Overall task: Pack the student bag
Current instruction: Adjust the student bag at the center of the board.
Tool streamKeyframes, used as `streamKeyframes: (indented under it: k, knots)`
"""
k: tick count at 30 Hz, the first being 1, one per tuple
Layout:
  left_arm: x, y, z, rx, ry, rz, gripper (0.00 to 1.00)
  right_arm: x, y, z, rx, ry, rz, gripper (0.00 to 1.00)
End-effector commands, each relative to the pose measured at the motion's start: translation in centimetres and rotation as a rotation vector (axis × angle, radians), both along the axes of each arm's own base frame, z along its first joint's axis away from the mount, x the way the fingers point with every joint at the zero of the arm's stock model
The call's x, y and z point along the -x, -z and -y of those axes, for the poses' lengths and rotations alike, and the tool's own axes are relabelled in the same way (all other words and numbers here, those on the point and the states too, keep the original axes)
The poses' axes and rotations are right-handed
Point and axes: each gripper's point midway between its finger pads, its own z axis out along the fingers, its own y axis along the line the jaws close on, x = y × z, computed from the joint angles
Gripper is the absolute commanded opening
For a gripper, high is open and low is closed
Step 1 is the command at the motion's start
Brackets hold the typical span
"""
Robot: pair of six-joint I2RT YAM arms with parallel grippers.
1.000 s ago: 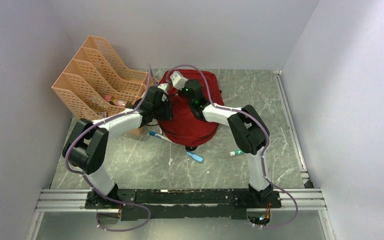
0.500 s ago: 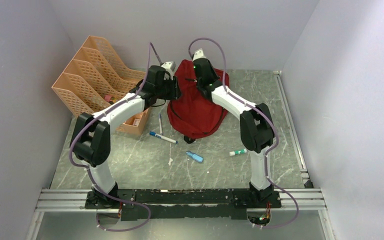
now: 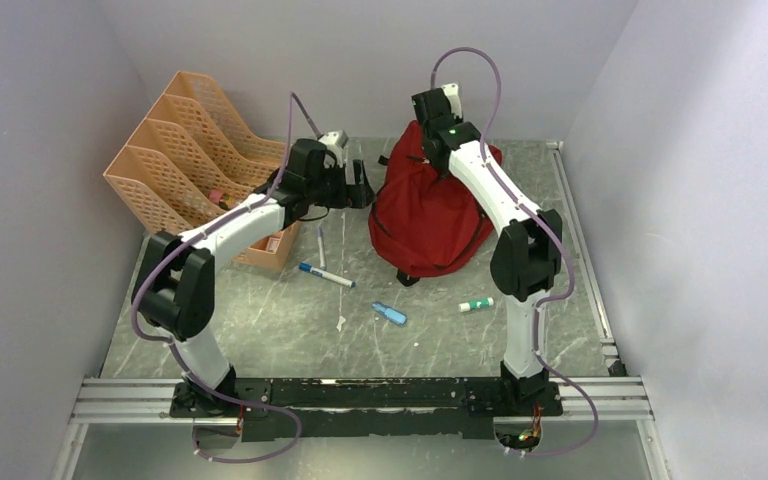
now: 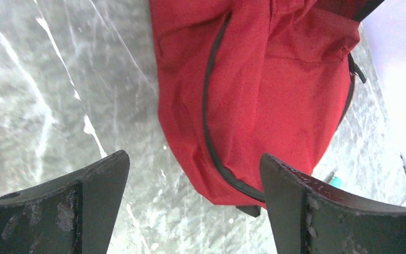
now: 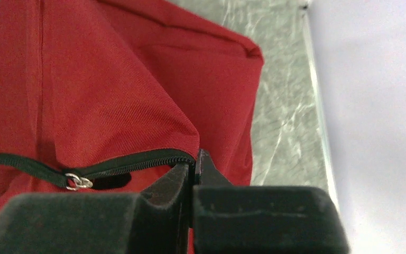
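Student bag (image 3: 430, 225) hangs upright at the table's (image 3: 260, 330) 1 o'clock, right gripper (image 5: 195, 164) pinched tight on its top seam, left gripper (image 4: 193, 159) wide apart, holding nothing, at its 9 o'clock; marker (image 3: 325, 275) loose at 7, orange file rack (image 3: 200, 160) at 10.

student bag (image 3: 428, 215): soft dark-red fabric backpack, black zipper lines. it stands upright in a peaked shape, its base on the table (image 3: 260, 320), far side, right of centre. the top edge by the zipper is pinched in the right gripper (image 5: 194, 165). the zipper gapes slightly beside its silver pull.
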Motion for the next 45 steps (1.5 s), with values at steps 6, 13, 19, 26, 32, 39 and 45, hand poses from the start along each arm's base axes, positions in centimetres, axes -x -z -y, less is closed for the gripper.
streamKeyframes:
  k: [6, 13, 19, 26, 32, 39, 45]
  knots:
    - [4.0, 3.0, 4.4, 0.175, 0.069, -0.116, 0.97, 1.6, 4.3, -3.2, -0.237, -0.03, -0.123, 0.0]
    - [6.6, 5.9, 4.9, 0.093, -0.004, -0.214, 0.96, 1.8, 4.3, -3.7, -0.278, -0.045, -0.115, 0.0]
    - [9.0, 7.8, 4.1, 0.057, -0.071, -0.271, 0.9, 1.9, 4.0, -3.6, -0.274, -0.059, -0.105, 0.0]
    - [8.9, 10.5, 5.8, 0.051, -0.021, -0.342, 0.81, 2.6, 3.3, -3.0, -0.267, -0.056, -0.075, 0.0]
    - [5.4, 10.1, 7.1, 0.043, 0.007, -0.298, 0.36, 3.9, 1.9, -1.9, -0.257, -0.041, -0.031, 0.0]
    - [-0.6, 8.1, 5.0, 0.071, -0.037, -0.242, 0.05, 6.1, 1.0, -1.4, -0.282, -0.049, -0.037, 0.0]
    - [-6.3, 6.4, 3.1, -0.002, -0.024, -0.178, 0.05, 8.0, 0.5, -2.2, -0.327, -0.087, -0.044, 0.0]
